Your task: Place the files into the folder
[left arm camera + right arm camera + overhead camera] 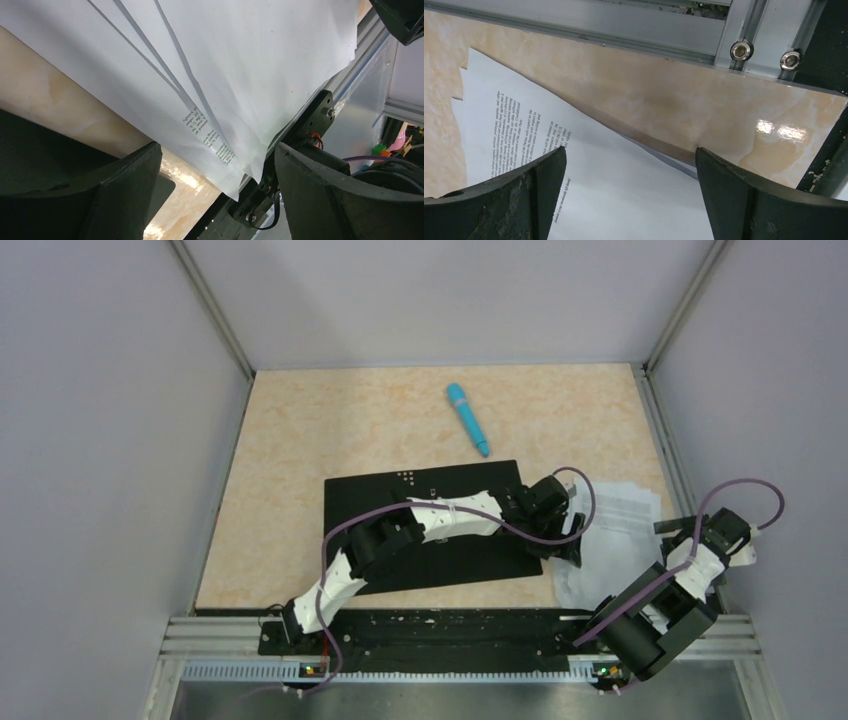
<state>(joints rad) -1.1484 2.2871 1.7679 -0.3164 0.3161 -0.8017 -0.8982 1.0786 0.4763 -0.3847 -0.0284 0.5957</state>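
Note:
The files (620, 530) are a rumpled stack of white printed sheets at the table's right, their corner overhanging the front edge. The folder (400, 495) lies flat left of them, showing black, with my left arm stretched across it. My left gripper (576, 545) hovers open at the files' left edge, just off the folder's right side. In the left wrist view the files (225, 65) fill the frame above the open left gripper (217, 172), nothing between the fingers. My right gripper (672, 527) stands open over the files' right edge. The right wrist view shows the files (624, 195) under the open right gripper (631, 167).
A blue pen-like stick (467, 418) lies at the back of the beige table (300, 440). An aluminium rail (624, 25) and grey walls close in the right side. The black base rail (430, 630) runs along the front edge.

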